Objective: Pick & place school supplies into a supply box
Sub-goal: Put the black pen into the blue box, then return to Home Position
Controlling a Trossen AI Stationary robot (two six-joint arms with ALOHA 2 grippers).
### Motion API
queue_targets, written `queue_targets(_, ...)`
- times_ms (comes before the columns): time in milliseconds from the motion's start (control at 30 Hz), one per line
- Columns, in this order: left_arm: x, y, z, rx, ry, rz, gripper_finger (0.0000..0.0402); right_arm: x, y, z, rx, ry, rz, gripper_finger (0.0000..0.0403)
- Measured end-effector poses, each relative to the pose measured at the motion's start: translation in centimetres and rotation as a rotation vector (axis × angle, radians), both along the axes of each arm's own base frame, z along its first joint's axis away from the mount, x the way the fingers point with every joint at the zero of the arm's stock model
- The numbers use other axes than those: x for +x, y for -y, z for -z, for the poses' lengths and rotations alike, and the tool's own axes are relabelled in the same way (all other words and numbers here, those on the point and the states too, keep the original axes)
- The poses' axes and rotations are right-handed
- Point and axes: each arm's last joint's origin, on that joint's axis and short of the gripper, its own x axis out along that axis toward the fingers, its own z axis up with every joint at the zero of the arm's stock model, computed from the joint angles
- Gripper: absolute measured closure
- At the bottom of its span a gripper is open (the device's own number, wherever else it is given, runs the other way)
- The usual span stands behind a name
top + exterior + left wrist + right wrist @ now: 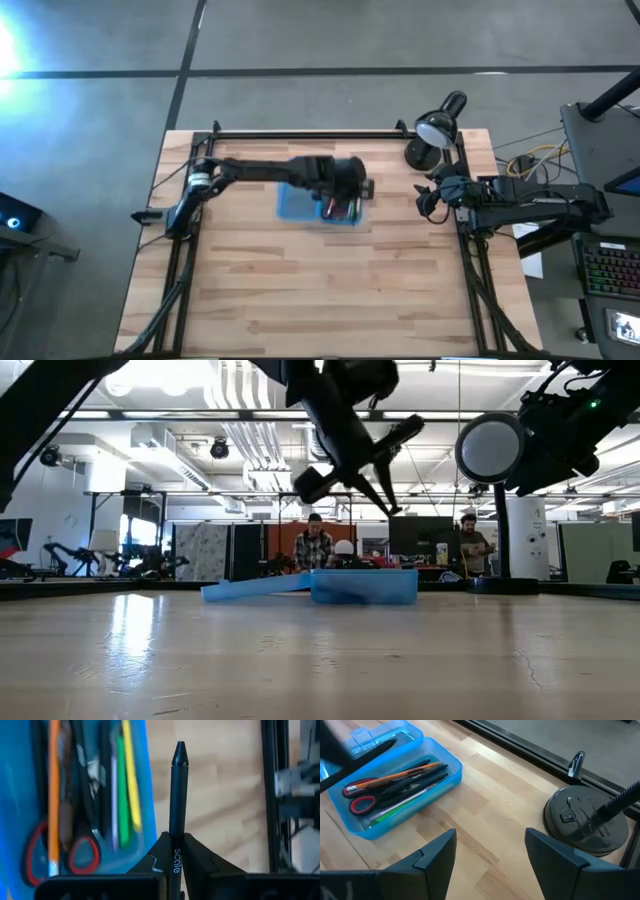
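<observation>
Left gripper (pixel 176 851) is hovering over the blue box (pixel 292 207), fingers clamped on a black pen (pixel 177 800). Pen is sitting past the box edge; releasing here risks dropping it on the table (pixel 330 290). Right gripper (pixel 490 851) is waiting spread wide near the lamp (pixel 585 817).

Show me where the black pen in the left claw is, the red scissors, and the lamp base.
black pen (pixel 176 795), left wrist view, mid barrel above the claw.
red scissors (pixel 359 805), right wrist view, handle loop.
lamp base (pixel 580 820), right wrist view, top of the round disc.
</observation>
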Motion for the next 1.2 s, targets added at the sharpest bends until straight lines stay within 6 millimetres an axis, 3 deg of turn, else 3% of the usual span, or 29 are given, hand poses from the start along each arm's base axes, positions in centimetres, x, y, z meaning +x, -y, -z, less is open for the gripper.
queue_targets(267, -0.8, -5.0, 0.9, -0.006, -0.020, -0.090, 0.0395, 0.0, 0.0, 0.0, -0.001, -0.001, 0.001, 0.0177)
queue_targets(533, -1.6, -7.5, 3.9, -0.030, -0.070, -0.126, 0.0395, 0.0, 0.0, 0.0, -0.003, -0.001, 0.003, 0.0177)
queue_targets(900, -1.4, -5.6, 6.5, -0.117, -0.047, -0.069, 0.0393, 0.0, 0.0, 0.0, -0.004, -0.003, 0.004, 0.0177)
queue_targets(1200, -1.5, -5.2, 7.2, -0.119, -0.052, -0.065, 0.0316, 0.0, 0.0, 0.0, -0.004, -0.003, 0.004, 0.0177)
